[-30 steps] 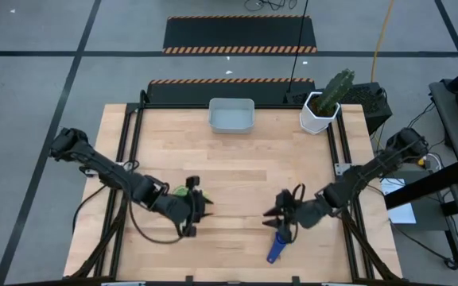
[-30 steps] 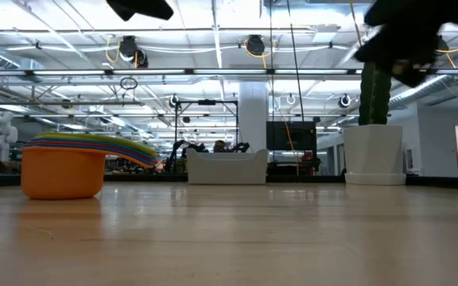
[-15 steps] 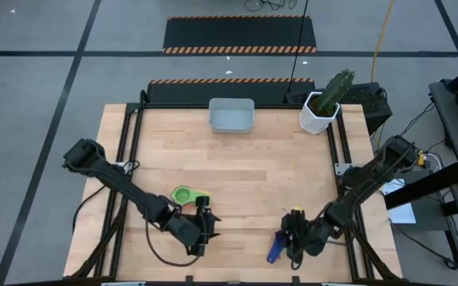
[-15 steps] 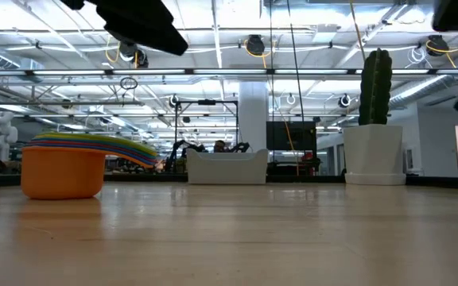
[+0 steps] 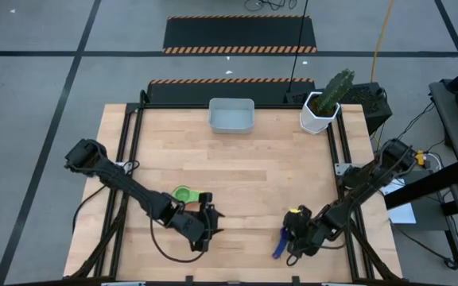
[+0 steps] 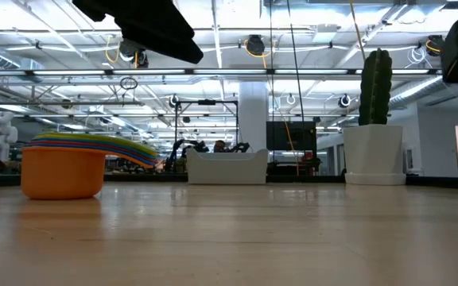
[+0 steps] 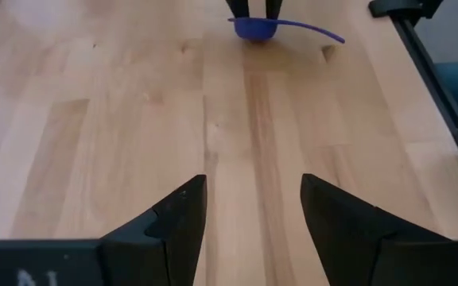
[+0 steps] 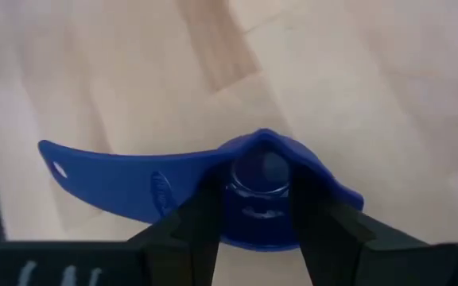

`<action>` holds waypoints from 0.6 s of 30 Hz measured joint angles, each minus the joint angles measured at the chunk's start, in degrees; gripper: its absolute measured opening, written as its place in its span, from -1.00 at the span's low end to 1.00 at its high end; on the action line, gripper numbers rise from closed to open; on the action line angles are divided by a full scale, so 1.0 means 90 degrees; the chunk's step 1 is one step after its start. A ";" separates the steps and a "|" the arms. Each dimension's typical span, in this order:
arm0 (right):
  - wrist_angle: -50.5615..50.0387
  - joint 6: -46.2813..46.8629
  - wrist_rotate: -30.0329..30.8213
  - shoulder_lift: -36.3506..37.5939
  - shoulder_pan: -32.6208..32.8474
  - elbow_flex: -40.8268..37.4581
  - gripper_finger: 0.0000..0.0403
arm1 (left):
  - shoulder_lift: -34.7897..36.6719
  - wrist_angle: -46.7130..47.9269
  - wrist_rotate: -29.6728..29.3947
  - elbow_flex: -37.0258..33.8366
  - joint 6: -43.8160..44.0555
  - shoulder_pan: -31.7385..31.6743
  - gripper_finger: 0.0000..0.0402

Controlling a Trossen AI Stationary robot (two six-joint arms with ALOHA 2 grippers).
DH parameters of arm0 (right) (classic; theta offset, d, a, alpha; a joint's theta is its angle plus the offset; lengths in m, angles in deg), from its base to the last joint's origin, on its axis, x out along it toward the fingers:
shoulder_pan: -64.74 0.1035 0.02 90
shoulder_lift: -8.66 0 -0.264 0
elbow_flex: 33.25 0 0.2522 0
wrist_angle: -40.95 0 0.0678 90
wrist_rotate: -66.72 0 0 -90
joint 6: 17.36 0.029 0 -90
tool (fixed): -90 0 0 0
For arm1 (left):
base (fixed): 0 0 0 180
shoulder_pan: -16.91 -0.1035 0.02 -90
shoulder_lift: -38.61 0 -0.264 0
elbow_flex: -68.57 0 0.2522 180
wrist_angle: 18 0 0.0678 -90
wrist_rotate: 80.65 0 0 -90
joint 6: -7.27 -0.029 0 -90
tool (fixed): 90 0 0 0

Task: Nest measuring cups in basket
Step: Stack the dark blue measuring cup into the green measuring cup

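Cups split, basket bare

Overhead, only a green top cup point(image 5: 184, 195) shows near the front-left of the surface point(image 5: 253, 171); the low view reveals it as a nested stack point(image 6: 82, 163), orange at the bottom with coloured handles fanned above. The dark blue cup point(image 5: 281, 243) lies near the front edge, right of centre; the right wrist view shows it upright between the jaws of the right gripper point(image 8: 253, 208), which pinch its bowl. The basket point(image 5: 230, 115) sits at the back edge, middle, with nothing visible inside. A cactus pot point(image 5: 321, 111) stands at the back-right corner. The left gripper point(image 7: 253, 210) hovers low beside the stack, jaws spread and holding nothing, pointing across at the blue cup.
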 joint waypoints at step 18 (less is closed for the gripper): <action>-0.0824 -0.2904 0.0045 0.0511 -0.1490 0.0260 -0.29 | 0.0000 -0.0035 0.0000 -0.0002 -0.0351 -0.0061 0.03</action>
